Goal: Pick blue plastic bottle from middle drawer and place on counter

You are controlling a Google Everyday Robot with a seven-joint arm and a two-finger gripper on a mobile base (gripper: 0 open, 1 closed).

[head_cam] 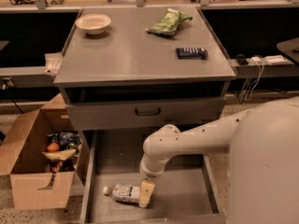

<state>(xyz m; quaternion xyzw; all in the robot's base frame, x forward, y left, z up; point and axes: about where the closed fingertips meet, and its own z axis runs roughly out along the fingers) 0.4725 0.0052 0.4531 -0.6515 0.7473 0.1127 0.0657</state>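
Down in the drawer, low in the camera view, the gripper was right at the bottle, its pale end over the bottle's base. The bottle lay on its side on the drawer floor, white cap pointing left, close to the front edge. Had the gripper closed on it? Could not tell, as the near side hid the rest. The arm reached in from the right and dropped steeply from its elbow.

By my read, this was the grasp, and the whole pick hung on it. A round bottle lying flat will roll, so the grip wanted to straddle the body squarely across its width, well onto the label and not out at the very end. Thin plastic gives, so firm but not crushing. Then straight up to clear the low walls, and out toward the front before rising, because the shut drawer front overhung the back of the tray. The counter had bare room in the middle for the landing.

The count: one bottle, one open drawer, one shut drawer front, one arm with one gripper. On the counter were one bowl, one green bag and one dark packet. On the floor to the left stood one cardboard box.
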